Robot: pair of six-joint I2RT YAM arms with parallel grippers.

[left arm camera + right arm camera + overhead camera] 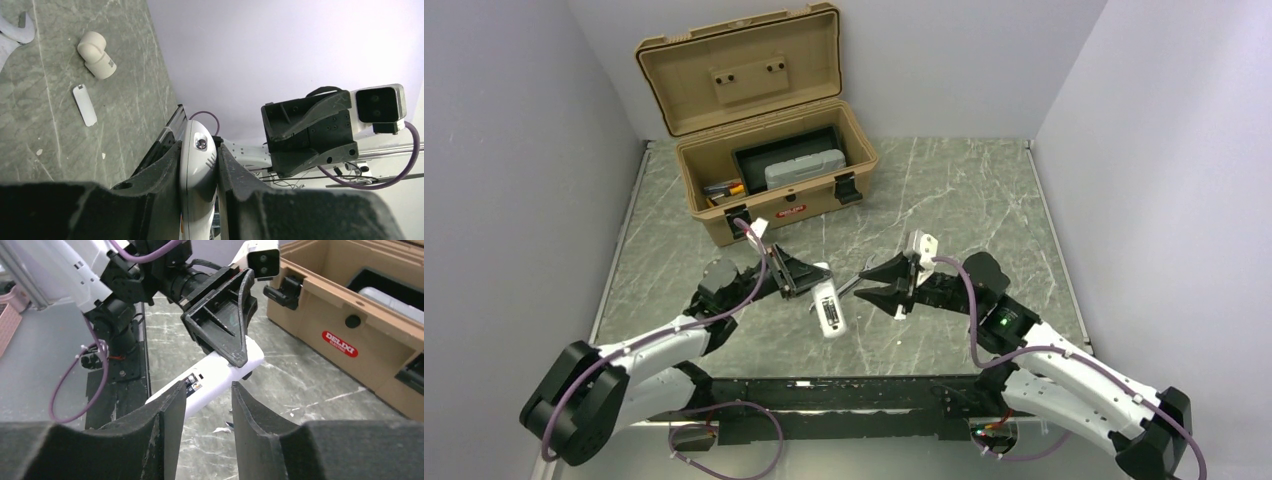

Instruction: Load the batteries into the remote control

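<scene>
My left gripper [807, 279] is shut on the remote control [829, 311], a slim white bar that slants down toward the near edge, above the table. In the left wrist view the remote control [198, 165] is pinched edge-on between the black fingers [160, 175]. My right gripper [868, 281] faces it from the right, close to the remote's upper end. Seen from the right wrist, the right gripper [207, 390] is open with nothing between its jaws, and the remote control [222, 371] lies just beyond them. Batteries show in the remote's open compartment.
An open tan toolbox [819, 200] stands at the back left, holding a grey case [804, 169] and small orange and dark items [724, 187]. On the table lie a thin white cover piece [85, 105] and a white pipe elbow [97, 61].
</scene>
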